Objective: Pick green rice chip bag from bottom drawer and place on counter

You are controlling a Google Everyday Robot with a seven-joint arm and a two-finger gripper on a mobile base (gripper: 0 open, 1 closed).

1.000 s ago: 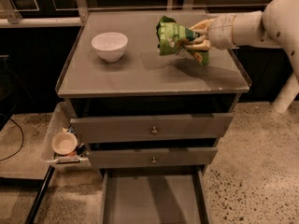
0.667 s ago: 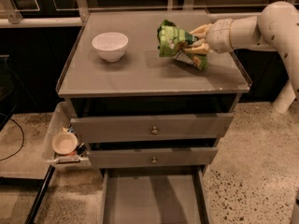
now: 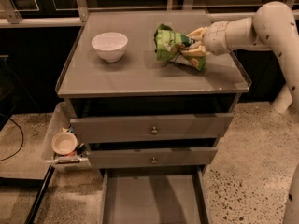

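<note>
Up top, the counter (image 3: pixel 117 78), flat and grey on the cabinet. Below, at the foot of the frame, the bottom drawer (image 3: pixel 149 199), pulled out, grey floor showing. Reaching in from the right, the white arm (image 3: pixel 261 27). Hanging off the cabinet's left side, a clear bin (image 3: pixel 49 139). On the counter's left, a white bowl (image 3: pixel 110 45). Right of centre, the green rice chip bag (image 3: pixel 170 43), crumpled, low at the counter: touching or just above, hard to call. At its right edge, the gripper (image 3: pixel 192 43), tan fingers (image 3: pixel 198 32) opening on the bag, one above, one below. Smallest, a tan bowl (image 3: pixel 64 143) down in that bin.
</note>
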